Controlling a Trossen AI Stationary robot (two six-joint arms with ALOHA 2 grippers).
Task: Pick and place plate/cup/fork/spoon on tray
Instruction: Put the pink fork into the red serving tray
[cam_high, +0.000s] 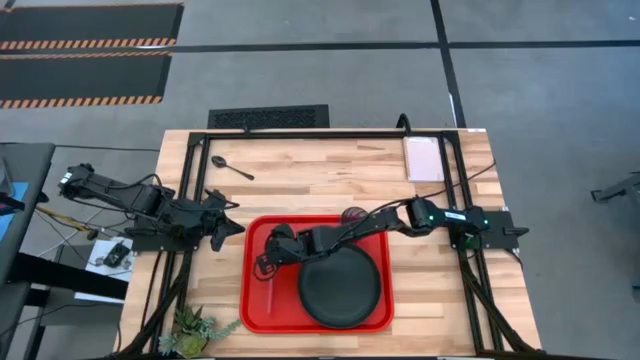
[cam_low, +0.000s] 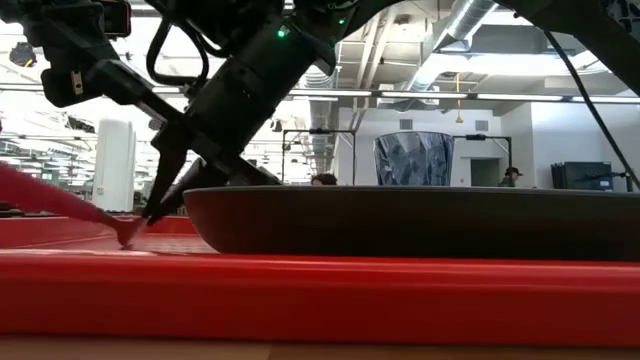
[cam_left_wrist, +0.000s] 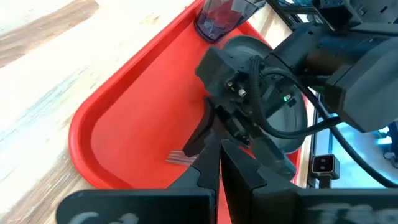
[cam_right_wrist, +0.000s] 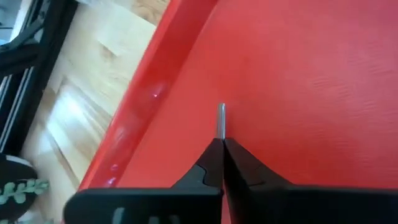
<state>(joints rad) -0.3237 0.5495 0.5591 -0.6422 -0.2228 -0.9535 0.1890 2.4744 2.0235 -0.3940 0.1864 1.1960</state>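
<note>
The red tray (cam_high: 247, 300) lies at the table's near middle. The black plate (cam_high: 340, 285) rests flat on its right half. The dark see-through cup (cam_high: 355, 215) stands upright at the tray's far edge. The fork (cam_high: 270, 292), with a red handle, is over the tray's left half, and my right gripper (cam_high: 264, 262) is shut on it there. The dark spoon (cam_high: 232, 167) lies on bare wood at the far left. My left gripper (cam_high: 236, 228) hovers shut just off the tray's far left corner, holding nothing. My right gripper pinches the fork's metal end between its two fingertips; a silver tip (cam_right_wrist: 221, 118) sticks out just past them. The fingers slant down from the tray's right side. The red handle (cam_low: 60, 200) reaches toward the near edge and slopes upward; the gripped end is low at the tray floor.
A pale rectangular pad (cam_high: 424, 158) lies at the table's far right. A small green plant (cam_high: 195, 330) sits at the near left corner. Black frame rails run along both sides of the table. Bare wood lies between the spoon and the pad.
</note>
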